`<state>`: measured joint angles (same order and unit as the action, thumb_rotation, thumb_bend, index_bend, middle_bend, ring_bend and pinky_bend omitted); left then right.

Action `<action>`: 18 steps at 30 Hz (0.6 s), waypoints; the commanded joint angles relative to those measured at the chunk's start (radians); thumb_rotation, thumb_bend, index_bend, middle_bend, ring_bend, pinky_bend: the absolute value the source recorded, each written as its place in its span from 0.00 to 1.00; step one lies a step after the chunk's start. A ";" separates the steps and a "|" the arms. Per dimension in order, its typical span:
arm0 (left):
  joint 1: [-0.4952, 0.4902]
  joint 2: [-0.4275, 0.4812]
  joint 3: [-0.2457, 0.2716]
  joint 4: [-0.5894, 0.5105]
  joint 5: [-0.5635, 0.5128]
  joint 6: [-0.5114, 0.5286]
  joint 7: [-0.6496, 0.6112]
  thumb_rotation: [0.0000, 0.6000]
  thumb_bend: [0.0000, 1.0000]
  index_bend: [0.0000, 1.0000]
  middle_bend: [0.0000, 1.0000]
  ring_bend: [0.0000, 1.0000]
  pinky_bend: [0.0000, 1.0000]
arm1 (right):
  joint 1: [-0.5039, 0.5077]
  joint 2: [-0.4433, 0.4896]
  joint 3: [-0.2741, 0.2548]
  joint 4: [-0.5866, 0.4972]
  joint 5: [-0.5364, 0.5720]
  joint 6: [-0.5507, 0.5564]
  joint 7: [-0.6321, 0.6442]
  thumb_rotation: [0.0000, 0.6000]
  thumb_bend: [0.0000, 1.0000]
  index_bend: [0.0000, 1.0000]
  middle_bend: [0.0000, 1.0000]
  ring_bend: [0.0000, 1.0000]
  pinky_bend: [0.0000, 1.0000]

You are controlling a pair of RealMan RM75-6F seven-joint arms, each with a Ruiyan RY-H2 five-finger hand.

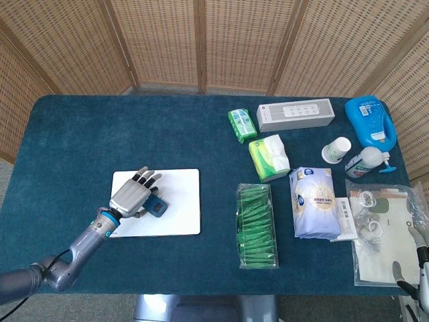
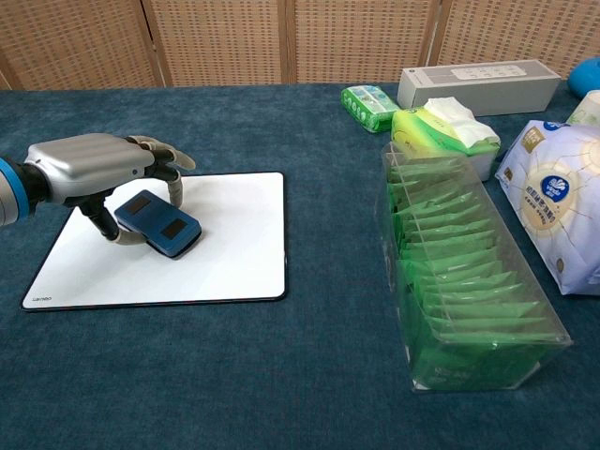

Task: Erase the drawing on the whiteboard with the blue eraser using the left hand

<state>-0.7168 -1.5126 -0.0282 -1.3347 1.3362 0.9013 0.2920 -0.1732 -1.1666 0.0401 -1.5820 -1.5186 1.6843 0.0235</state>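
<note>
**benchtop_bob:** where are you at with the wipe?

**me:** Mid-stroke, I reckon. My left hand (image 2: 89, 169) is clamped on the blue eraser (image 2: 157, 225), a finger against the far edge and thumb tucked underneath on the near side. The eraser sits flat on the whiteboard (image 2: 225, 244), over in the left half, about the middle front to back.

**benchtop_bob:** any drawing left?

**me:** None I can spot. In both the chest and head views the white surface around the eraser looks bare. Could be a scrap of ink hidden under the eraser or my palm, can't tell from here.

**benchtop_bob:** so what's next?

**me:** My guess: one more pass across the patch I'm covering, keeping the pad flat and pressed down, then lift and check what's underneath. If it's clean, set the eraser down and let go.

**benchtop_bob:** right hand doing anything?

**me:** Only a sliver of it (image 1: 421, 272) shows at the bottom right corner of the head view, near the clear bag (image 1: 382, 231). Can't tell whether it's spread or curled.
</note>
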 commanded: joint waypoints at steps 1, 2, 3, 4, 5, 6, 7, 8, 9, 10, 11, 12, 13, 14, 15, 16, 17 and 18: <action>-0.012 -0.015 -0.018 0.028 -0.014 -0.013 -0.008 1.00 0.34 0.78 0.06 0.00 0.00 | -0.001 0.000 0.000 -0.001 -0.001 0.001 -0.001 1.00 0.39 0.10 0.11 0.00 0.07; -0.017 -0.020 -0.026 0.040 -0.023 -0.020 -0.011 1.00 0.34 0.78 0.06 0.00 0.00 | -0.001 0.000 0.000 -0.001 -0.001 0.002 -0.001 1.00 0.39 0.10 0.11 0.00 0.07; -0.020 -0.025 -0.032 0.049 -0.028 -0.024 -0.013 1.00 0.34 0.78 0.06 0.00 0.00 | -0.001 0.000 0.000 -0.001 0.000 0.002 -0.002 1.00 0.39 0.10 0.11 0.00 0.07; -0.024 -0.028 -0.036 0.057 -0.032 -0.029 -0.014 1.00 0.34 0.78 0.06 0.00 0.00 | -0.002 0.001 0.000 -0.002 0.000 0.003 -0.002 1.00 0.39 0.10 0.11 0.00 0.06; -0.029 -0.034 -0.045 0.069 -0.042 -0.037 -0.015 1.00 0.34 0.78 0.06 0.00 0.00 | -0.002 0.001 0.000 -0.002 0.000 0.004 -0.002 1.00 0.39 0.10 0.11 0.00 0.06; -0.033 -0.039 -0.049 0.077 -0.047 -0.041 -0.015 1.00 0.34 0.78 0.06 0.00 0.00 | -0.003 0.002 0.000 -0.003 0.000 0.004 -0.003 1.00 0.39 0.10 0.11 0.00 0.06; -0.037 -0.044 -0.055 0.086 -0.053 -0.046 -0.014 1.00 0.34 0.79 0.06 0.00 0.00 | -0.003 0.003 0.000 -0.004 0.000 0.005 -0.003 1.00 0.39 0.10 0.11 0.00 0.06; -0.043 -0.052 -0.060 0.093 -0.057 -0.050 -0.013 1.00 0.34 0.79 0.07 0.00 0.00 | -0.004 0.003 -0.001 -0.004 0.001 0.005 -0.003 1.00 0.39 0.10 0.11 0.00 0.07; -0.046 -0.059 -0.062 0.099 -0.058 -0.053 -0.010 1.00 0.34 0.79 0.07 0.00 0.00 | -0.004 0.004 -0.001 -0.005 0.001 0.005 -0.004 1.00 0.39 0.10 0.11 0.00 0.06; -0.048 -0.063 -0.061 0.101 -0.058 -0.053 -0.007 1.00 0.34 0.79 0.07 0.00 0.00 | -0.005 0.004 -0.001 -0.006 0.001 0.005 -0.004 1.00 0.39 0.10 0.11 0.00 0.07; -0.049 -0.063 -0.055 0.099 -0.053 -0.055 0.000 1.00 0.34 0.80 0.08 0.00 0.00 | -0.005 0.004 -0.001 -0.006 0.001 0.006 -0.004 1.00 0.39 0.10 0.11 0.00 0.07; -0.048 -0.061 -0.051 0.093 -0.050 -0.056 0.004 1.00 0.34 0.80 0.08 0.00 0.00 | -0.006 0.005 -0.001 -0.006 0.002 0.007 -0.004 1.00 0.39 0.10 0.11 0.00 0.07; -0.047 -0.058 -0.046 0.084 -0.047 -0.056 0.007 1.00 0.34 0.80 0.08 0.00 0.00 | -0.006 0.005 -0.001 -0.006 0.002 0.007 -0.004 1.00 0.39 0.10 0.11 0.00 0.07; -0.047 -0.053 -0.042 0.076 -0.046 -0.058 0.010 1.00 0.34 0.80 0.08 0.00 0.00 | -0.006 0.006 -0.001 -0.006 0.002 0.007 -0.004 1.00 0.39 0.10 0.11 0.00 0.07; -0.045 -0.048 -0.038 0.067 -0.045 -0.059 0.013 1.00 0.34 0.80 0.08 0.00 0.00 | -0.006 0.006 -0.001 -0.006 0.001 0.007 -0.004 1.00 0.39 0.10 0.11 0.00 0.07; -0.043 -0.041 -0.032 0.055 -0.041 -0.060 0.017 1.00 0.34 0.80 0.08 0.00 0.00 | -0.006 0.006 -0.001 -0.007 0.001 0.007 -0.004 1.00 0.39 0.10 0.11 0.00 0.07; -0.041 -0.036 -0.026 0.046 -0.038 -0.060 0.021 1.00 0.34 0.80 0.08 0.00 0.00 | -0.006 0.006 -0.001 -0.007 0.000 0.007 -0.004 1.00 0.39 0.10 0.11 0.00 0.07; -0.039 -0.030 -0.021 0.037 -0.036 -0.060 0.025 1.00 0.34 0.80 0.08 0.00 0.00 | -0.006 0.006 -0.001 -0.007 0.000 0.007 -0.003 1.00 0.39 0.10 0.11 0.00 0.06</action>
<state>-0.7590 -1.5505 -0.0563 -1.2886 1.2956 0.8424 0.3112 -0.1788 -1.1611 0.0395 -1.5889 -1.5186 1.6914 0.0200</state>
